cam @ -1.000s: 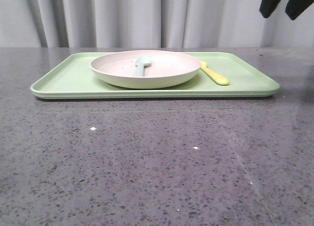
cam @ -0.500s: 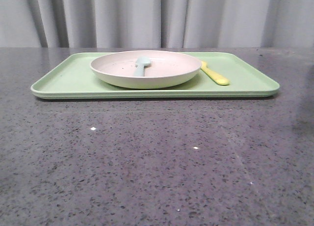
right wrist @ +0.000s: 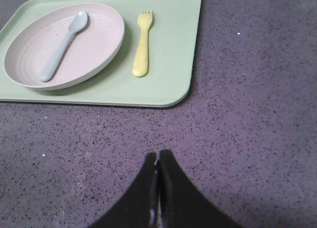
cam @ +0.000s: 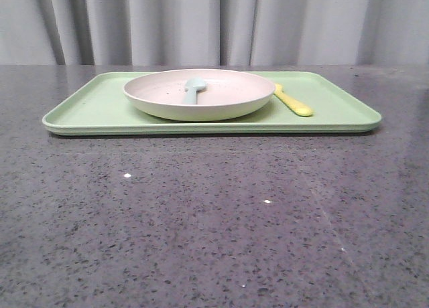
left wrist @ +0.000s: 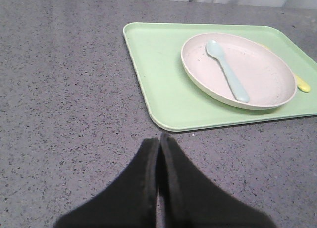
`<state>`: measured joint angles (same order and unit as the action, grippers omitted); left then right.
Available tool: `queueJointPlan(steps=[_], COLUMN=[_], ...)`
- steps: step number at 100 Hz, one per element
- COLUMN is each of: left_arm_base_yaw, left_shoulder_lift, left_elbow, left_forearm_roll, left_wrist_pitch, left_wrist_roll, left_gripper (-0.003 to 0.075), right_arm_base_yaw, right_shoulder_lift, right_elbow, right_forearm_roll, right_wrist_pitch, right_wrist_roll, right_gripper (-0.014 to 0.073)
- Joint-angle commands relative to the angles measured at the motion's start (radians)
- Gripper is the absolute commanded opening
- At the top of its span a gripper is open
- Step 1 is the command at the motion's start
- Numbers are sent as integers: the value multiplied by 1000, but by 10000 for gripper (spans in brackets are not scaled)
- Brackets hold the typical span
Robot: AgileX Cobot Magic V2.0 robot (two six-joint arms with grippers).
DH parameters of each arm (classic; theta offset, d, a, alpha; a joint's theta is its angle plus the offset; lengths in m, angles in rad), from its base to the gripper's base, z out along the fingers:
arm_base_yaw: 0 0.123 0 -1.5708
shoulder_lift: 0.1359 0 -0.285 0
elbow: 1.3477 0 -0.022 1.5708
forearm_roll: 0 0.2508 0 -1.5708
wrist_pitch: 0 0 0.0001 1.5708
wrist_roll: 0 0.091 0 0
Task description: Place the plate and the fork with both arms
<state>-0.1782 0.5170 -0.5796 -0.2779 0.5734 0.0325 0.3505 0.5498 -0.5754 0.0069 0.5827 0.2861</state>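
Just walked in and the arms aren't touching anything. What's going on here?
Nothing is being held. The plate sits on the green tray with a spoon lying in it, and the fork lies on the tray beside the plate. The left gripper and right gripper are both shut and hang over bare table.

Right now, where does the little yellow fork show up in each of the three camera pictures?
Front view: the fork lies on the tray, right of the plate, partly hidden.
Left wrist view: only its two ends peek past the plate.
Right wrist view: fully visible beside the plate.
Shared landmark: the spoon in the plate.
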Motion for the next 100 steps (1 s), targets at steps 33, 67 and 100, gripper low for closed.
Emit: queueJointPlan(steps=[33,67,100], left_arm_base_yaw=[4,4,4], left_shoulder_lift=[-49,-59,-59], left_elbow=[6,16,16], left_forearm_roll=[-17,-17,-17], left_wrist_pitch=[-103,-101,-101], left_wrist_roll=[-6,-6,-6], left_gripper=[-20,-20,-20], right_arm_base_yaw=[-4,-4,-4], right_shoulder_lift=[-214,-218,-218], right_elbow=[91,91,91], right_forearm_roll=[-48,-52,-52], right_wrist_pitch=[-144,-142,-142], right_wrist_roll=[-5,-5,-5], right_gripper=[-68,-68,-68])
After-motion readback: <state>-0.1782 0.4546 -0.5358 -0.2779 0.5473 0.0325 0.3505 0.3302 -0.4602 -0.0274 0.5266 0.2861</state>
